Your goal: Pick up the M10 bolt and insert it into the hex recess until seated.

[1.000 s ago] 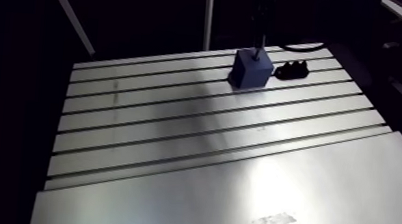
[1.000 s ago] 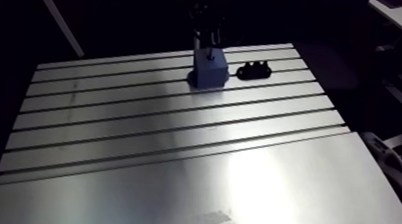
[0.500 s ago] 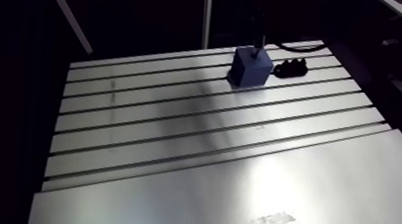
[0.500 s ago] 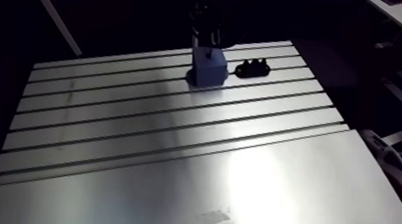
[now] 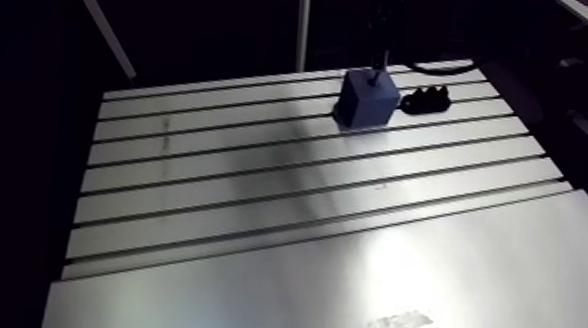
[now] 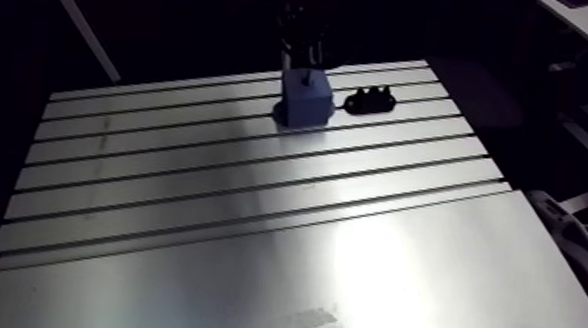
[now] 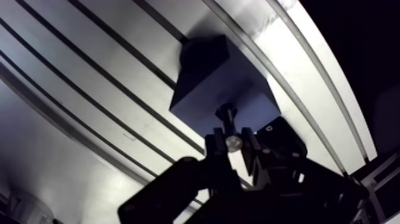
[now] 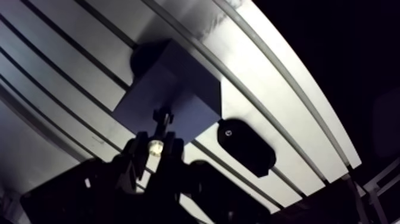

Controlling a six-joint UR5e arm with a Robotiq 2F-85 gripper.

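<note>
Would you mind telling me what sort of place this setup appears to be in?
Probably a robotics lab assembly bench: a slotted aluminium table, a blue block on it, and the end effector shut on a bolt aimed at that block.

**Gripper [image 7: 232, 140], appearance as logged from the wrist and arm views**

The whole unit is recorded as matt black, of blocky and angular build. The two jaws are noted as short, flat-sided prongs with squared tips, and faint grey highlights are caught along their edges. A broad link bar [image 7: 161, 193] with rounded ends is seen on one side, and a stepped housing [image 7: 297, 184] on the other. In the arm view only a dark, narrow silhouette is made out, with no markings resolved.
</note>
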